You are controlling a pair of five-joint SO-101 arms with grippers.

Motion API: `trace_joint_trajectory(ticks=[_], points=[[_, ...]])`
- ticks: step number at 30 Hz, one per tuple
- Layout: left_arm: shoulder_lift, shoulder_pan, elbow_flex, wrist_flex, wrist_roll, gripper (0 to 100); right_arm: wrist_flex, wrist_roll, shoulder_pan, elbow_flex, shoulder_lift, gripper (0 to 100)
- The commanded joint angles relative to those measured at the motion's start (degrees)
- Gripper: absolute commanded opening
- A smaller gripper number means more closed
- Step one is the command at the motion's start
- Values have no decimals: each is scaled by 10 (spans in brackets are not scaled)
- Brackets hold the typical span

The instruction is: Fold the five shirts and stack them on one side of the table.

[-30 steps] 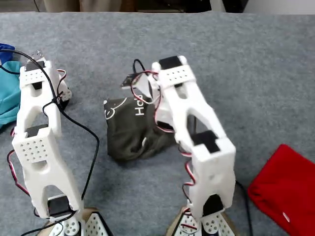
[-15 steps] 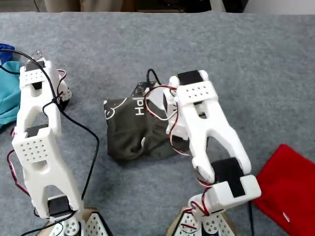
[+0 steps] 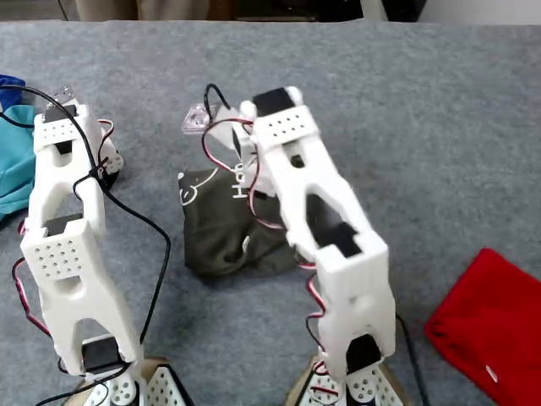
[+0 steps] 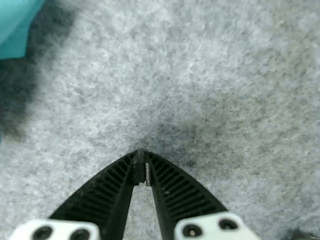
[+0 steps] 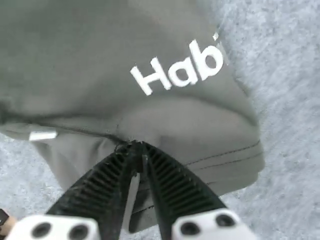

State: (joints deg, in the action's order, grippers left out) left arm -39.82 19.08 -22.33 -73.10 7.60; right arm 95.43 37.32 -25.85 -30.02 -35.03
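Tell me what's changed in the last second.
The right arm swung out to the right beside the dark shirt, then came back left and farther out, ending over the shirt's far edge. Nothing was visibly taken hold of or let go. The left arm, the dark shirt, the red shirt and the teal shirt stayed put.

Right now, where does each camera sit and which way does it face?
High view: fixed above the table, facing down; left arm and right arm show.
Left wrist view: on the left arm, facing down at table and teal shirt; the shut left end effector shows.
Right wrist view: on the right arm, facing down at the dark shirt; the shut right end effector shows.
Shared: high and right wrist views both show the dark shirt.
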Motion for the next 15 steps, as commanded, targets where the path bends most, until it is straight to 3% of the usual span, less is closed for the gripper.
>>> trace_joint_trajectory(ticks=[1, 10, 15], points=[[16, 4, -8, 29, -6, 21, 14, -6, -7, -65, -31, 5], [16, 3, -9, 27, -7, 21, 59, -13, 5, -24, -64, 5], [16, 2, -10, 28, -7, 21, 55, -13, 8, 42, -2, 5]])
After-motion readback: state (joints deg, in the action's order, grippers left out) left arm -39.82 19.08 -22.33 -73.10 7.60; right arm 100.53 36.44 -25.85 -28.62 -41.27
